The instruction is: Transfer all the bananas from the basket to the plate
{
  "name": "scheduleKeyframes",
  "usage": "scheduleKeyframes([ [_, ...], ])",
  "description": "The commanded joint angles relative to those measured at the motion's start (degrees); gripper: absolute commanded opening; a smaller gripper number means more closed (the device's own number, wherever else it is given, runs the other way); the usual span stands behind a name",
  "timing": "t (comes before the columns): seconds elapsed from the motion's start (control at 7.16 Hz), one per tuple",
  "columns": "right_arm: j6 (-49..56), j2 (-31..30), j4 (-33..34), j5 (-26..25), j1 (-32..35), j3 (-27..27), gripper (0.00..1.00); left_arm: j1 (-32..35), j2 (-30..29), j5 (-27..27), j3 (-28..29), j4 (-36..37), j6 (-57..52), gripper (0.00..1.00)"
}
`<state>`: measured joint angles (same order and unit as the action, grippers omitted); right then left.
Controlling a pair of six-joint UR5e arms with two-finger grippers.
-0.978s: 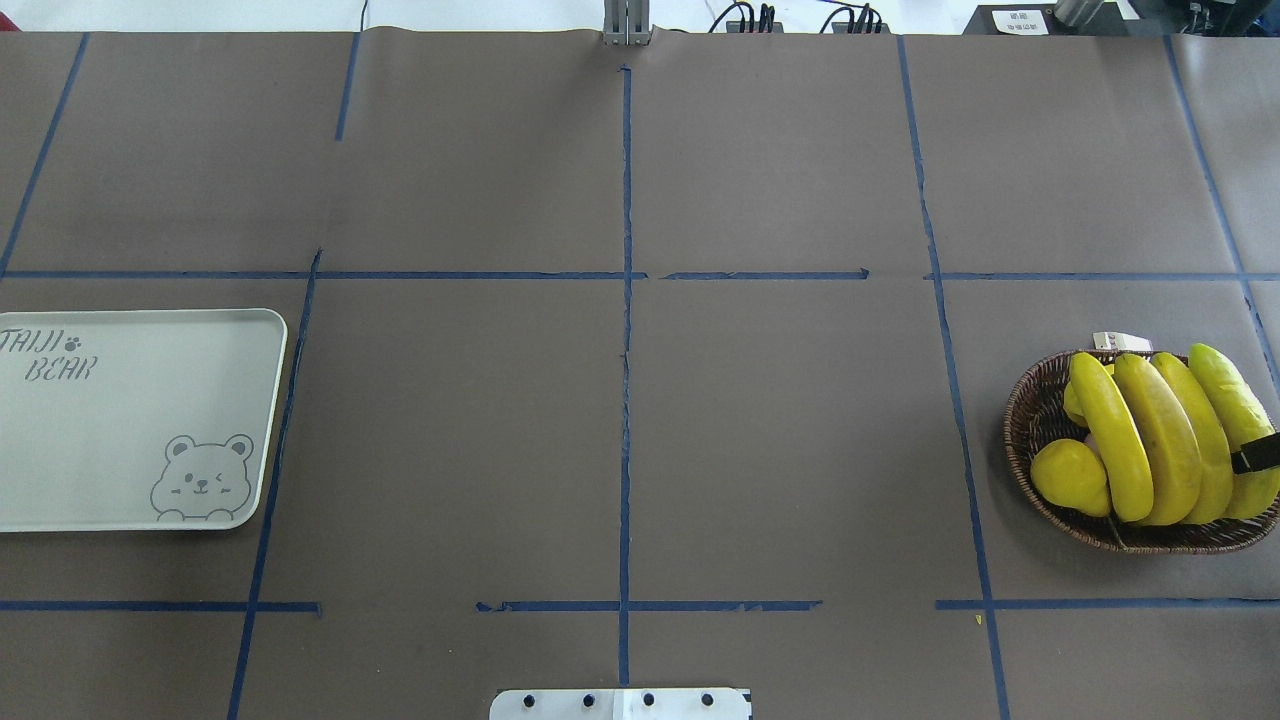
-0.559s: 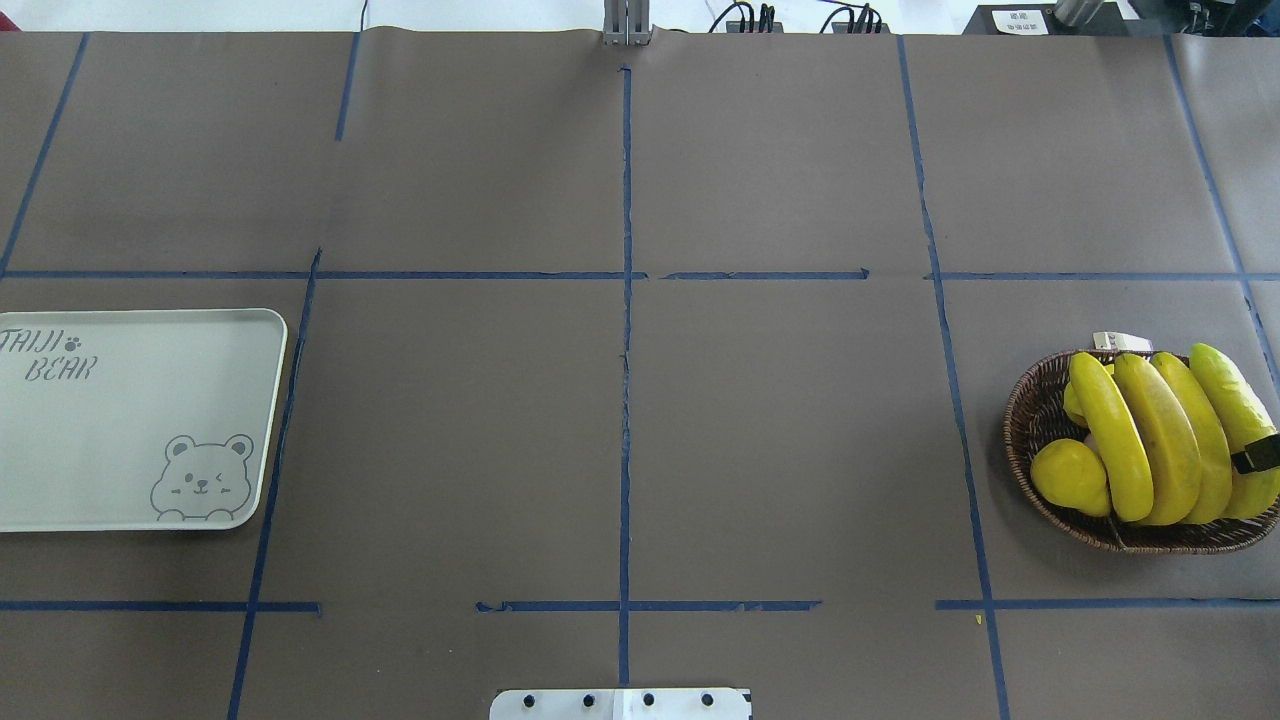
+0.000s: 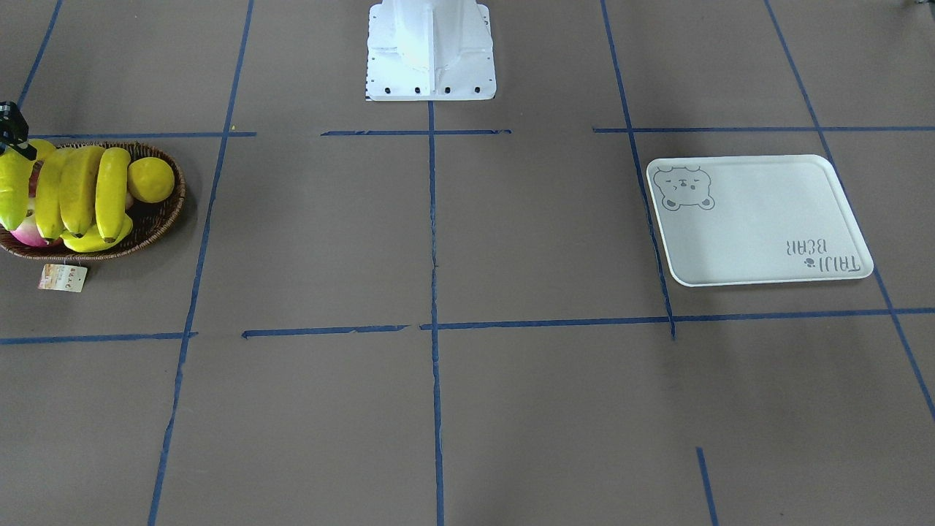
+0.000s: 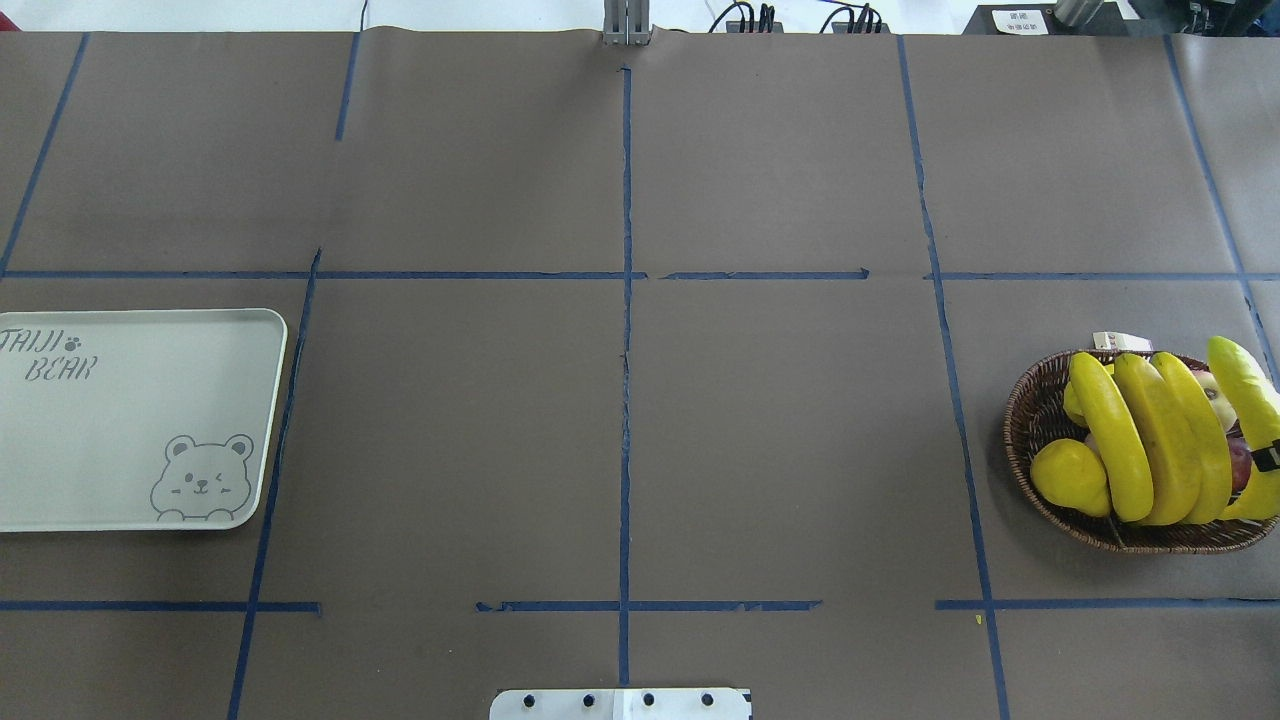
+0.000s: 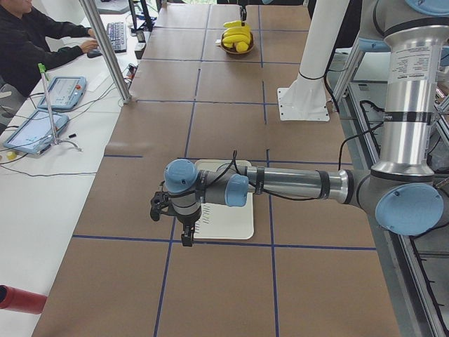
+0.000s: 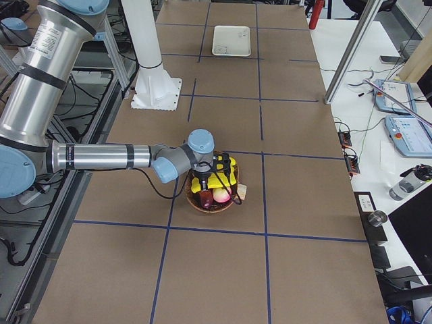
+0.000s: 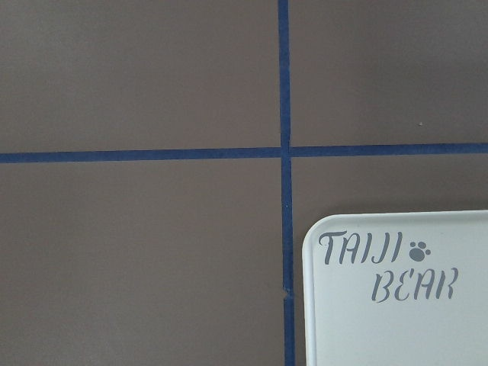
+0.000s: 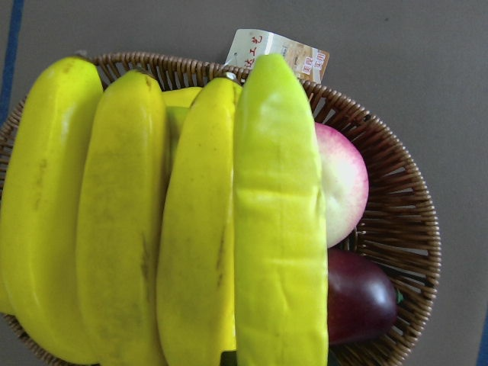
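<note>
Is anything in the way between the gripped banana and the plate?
Nothing visible does. Between the banana in the right gripper and the plate only table and blue tape lines show. The left gripper hangs near the plate's lettered corner, seemingly off that path.

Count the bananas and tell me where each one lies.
4, all at the basket. The leftmost banana, the second banana and the third banana lie side by side across it; the fourth banana is on top at its right side. None looks hidden.
</note>
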<state>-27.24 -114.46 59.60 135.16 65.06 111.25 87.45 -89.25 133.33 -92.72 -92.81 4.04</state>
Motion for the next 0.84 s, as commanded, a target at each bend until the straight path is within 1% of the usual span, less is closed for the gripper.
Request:
scheduleKeyframes([
  [0.0,7.34,-3.83,0.87,1.87,6.37,1.08,0.0,0.0,-0.05,0.0,-0.01,0.0,0.27,1.0],
  [0.14,12.08,-3.32,3.05,1.95,10.92,1.25,0.0,0.0,0.04,0.0,-0.01,0.0,0.27,1.0],
  [0.28,16.04,-0.44,8.38,2.48,16.27,3.52,0.0,0.0,0.13,0.0,0.17,0.0,0.27,1.0],
  [0.42,16.78,2.29,15.22,4.31,20.59,8.06,0.0,0.0,0.3,0.26,0.26,0.0,0.27,1.0],
  [0.56,16.61,10.32,21.99,7.02,22.81,10.81,0.0,0.0,0.39,2.96,0.6,0.0,0.18,1.0],
  [0.7,14.96,15.88,25.01,7.14,22.74,10.83,0.0,0.0,0.39,4.99,0.52,0.0,0.18,1.0],
])
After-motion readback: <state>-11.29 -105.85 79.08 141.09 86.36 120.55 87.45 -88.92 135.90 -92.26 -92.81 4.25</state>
